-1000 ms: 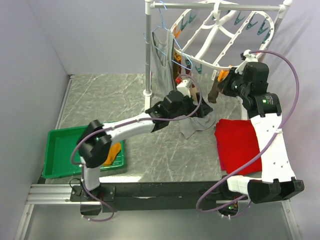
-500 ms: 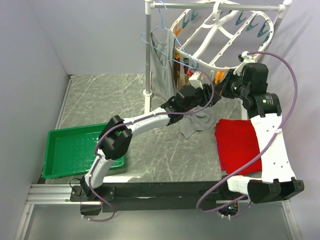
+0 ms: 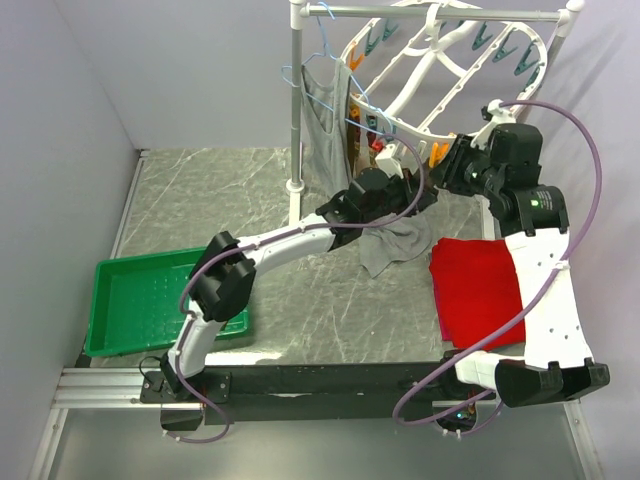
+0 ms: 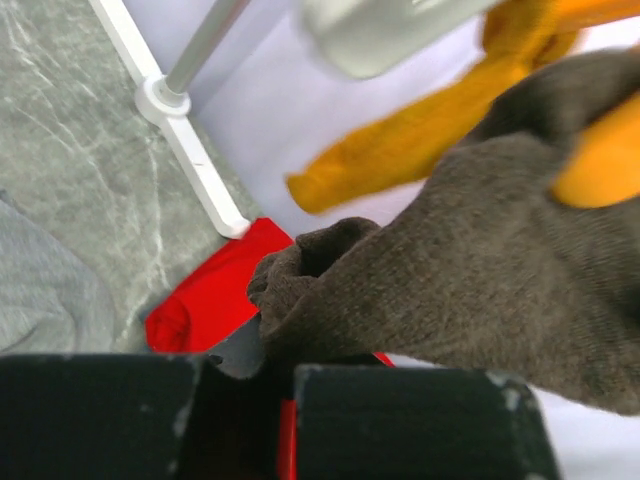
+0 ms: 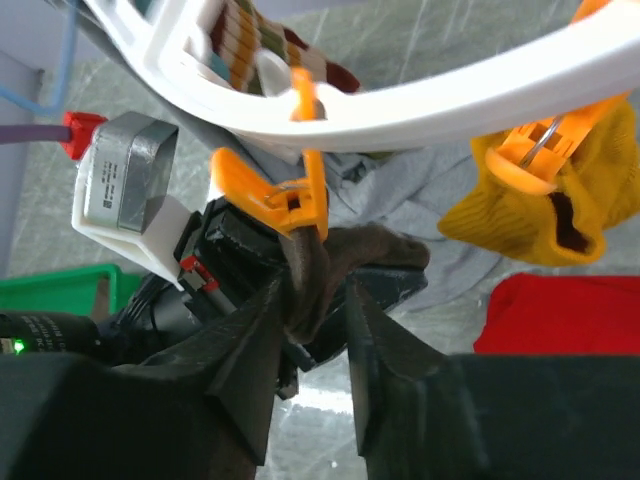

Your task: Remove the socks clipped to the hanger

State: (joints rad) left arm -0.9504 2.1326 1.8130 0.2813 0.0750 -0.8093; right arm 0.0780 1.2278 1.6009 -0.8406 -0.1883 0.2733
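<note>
The hanger arches just above the right gripper, tilted on its rail, with socks pegged along its rim. The left arm has shifted a little sideways, and the left gripper now sits right under the right one. Its jaws have gone from wide apart to closed tight, and the free end of the brown sock is pinched between them. The right gripper, clamped a second ago, has started to part. Its fingers now straddle the top of that sock loosely instead of squeezing it. Directly above them the orange clip bites the sock, so it is not yet off the hanger. My reading is that the left side has taken over the hold and a downward pull could slip the sock out of the clip.

The red cloth lies on the table below the right gripper, towards its arm's base. A grey tank top hangs just left of the left gripper. The mustard sock dangles to the right of the right fingers from its own clip, near enough to be brushed. A striped sock hangs beyond the rim, up and to their left.
</note>
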